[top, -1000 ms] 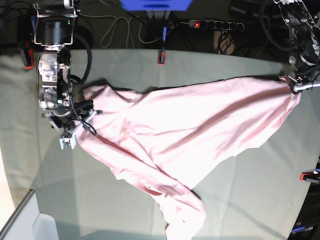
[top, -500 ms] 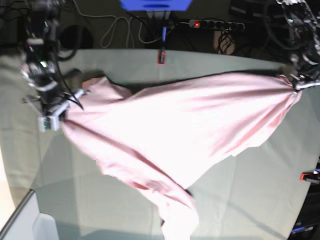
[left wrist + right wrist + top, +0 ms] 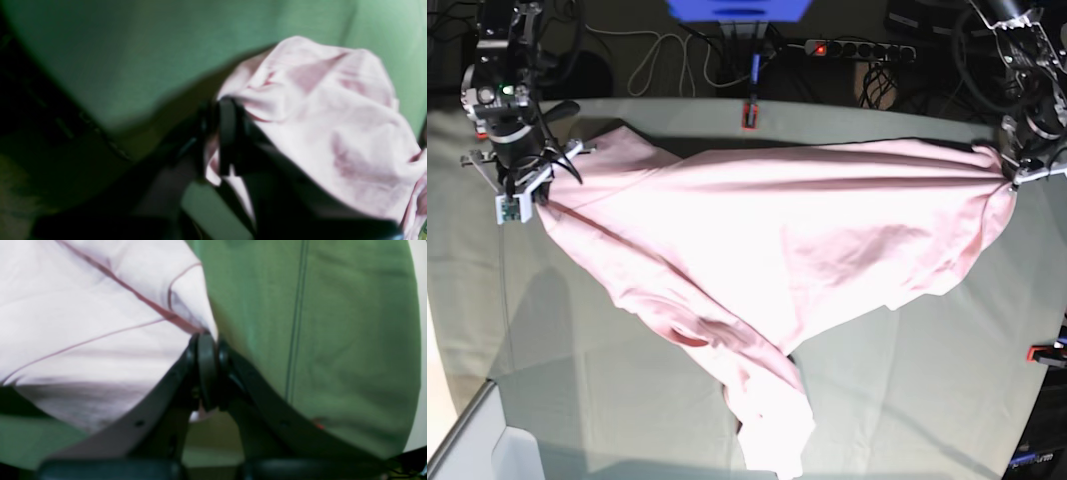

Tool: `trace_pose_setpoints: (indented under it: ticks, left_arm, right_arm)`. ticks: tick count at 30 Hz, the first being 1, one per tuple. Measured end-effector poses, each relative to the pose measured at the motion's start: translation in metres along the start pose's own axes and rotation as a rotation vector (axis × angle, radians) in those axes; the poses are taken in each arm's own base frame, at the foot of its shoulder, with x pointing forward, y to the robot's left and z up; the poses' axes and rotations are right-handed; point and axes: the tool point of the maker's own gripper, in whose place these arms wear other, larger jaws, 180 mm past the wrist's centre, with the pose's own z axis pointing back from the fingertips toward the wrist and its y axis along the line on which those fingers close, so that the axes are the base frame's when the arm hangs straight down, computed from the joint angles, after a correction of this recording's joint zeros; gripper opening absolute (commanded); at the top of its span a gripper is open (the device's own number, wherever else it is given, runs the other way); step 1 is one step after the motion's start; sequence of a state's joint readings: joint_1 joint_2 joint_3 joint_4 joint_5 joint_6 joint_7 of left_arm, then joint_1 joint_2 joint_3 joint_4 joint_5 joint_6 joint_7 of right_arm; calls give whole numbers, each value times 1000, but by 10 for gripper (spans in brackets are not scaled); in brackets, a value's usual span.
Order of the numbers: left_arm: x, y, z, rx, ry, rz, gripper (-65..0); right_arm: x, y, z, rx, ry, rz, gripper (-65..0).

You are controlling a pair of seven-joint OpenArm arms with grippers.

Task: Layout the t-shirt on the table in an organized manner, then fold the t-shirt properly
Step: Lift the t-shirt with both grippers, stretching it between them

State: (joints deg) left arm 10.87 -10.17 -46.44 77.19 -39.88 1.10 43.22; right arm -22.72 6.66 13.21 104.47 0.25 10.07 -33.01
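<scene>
The pale pink t-shirt (image 3: 777,240) is stretched between my two grippers above the grey-green table (image 3: 927,340), with its lower part sagging toward the front edge. No lettering shows. My right gripper (image 3: 535,190) at the base view's left is shut on one shirt edge, and the right wrist view shows its closed jaws pinching pink cloth (image 3: 100,306) at the gripper (image 3: 206,340). My left gripper (image 3: 1010,175) at the base view's right is shut on the opposite edge, and the left wrist view shows bunched shirt (image 3: 317,110) at the gripper (image 3: 220,110).
Red-orange clamps sit at the table's back edge (image 3: 749,115) and right edge (image 3: 1045,352). A power strip (image 3: 857,48) and cables lie behind the table. A pale bin corner (image 3: 487,445) shows at the front left.
My right gripper has lifted and moved back and left with the shirt edge, pulling the shirt taut and wider. The hanging lower part has swung left. My left gripper has barely moved.
</scene>
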Motion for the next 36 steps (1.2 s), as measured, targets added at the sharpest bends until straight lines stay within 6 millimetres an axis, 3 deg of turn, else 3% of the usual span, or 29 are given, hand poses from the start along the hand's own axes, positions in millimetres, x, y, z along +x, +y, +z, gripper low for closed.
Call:
trace_pose_setpoints:
  ticks: [3, 8, 16, 18, 21, 22, 24, 27, 31, 36]
  left_arm:
    - [13, -16, 0, -27, -32, -4, -528]
    - [55, -68, 2, -133, -124, -14, -524]
    - [52, -94, 23, -190, -65, -67, -524]
    - [34, -79, 35, -185, -61, -61, -524]
    - [-1, -27, 49, -51, -15, -37, -524]
    - [-11, -19, 54, -35, 3, -44, -524]
    - [-25, -14, 62, -32, 23, -41, -524]
    - [-49, -10, 64, -32, 59, -11, -524]
    - [-82, 20, 57, 44, 150, 38, -524]
    - [-104, 8, 45, 10, 214, 33, -524]
  right_arm:
    - [1, 0, 0, 0, -3, -2, -650]
    - [12, -1, -3, -5, -25, -5, -650]
    - [19, 1, -6, -3, -36, -7, -650]
    - [26, 1, -7, -3, -58, -8, -650]
    - [37, -2, -10, -8, -72, -15, -650]
    - [44, -4, -12, -15, -86, -14, -650]
    - [63, -6, -13, -22, -136, -20, -650]
    - [71, -6, -12, -22, -157, -23, -650]
    - [77, -2, -13, -18, -164, -35, -650]
    - [99, 4, -14, -6, -218, -63, -650]
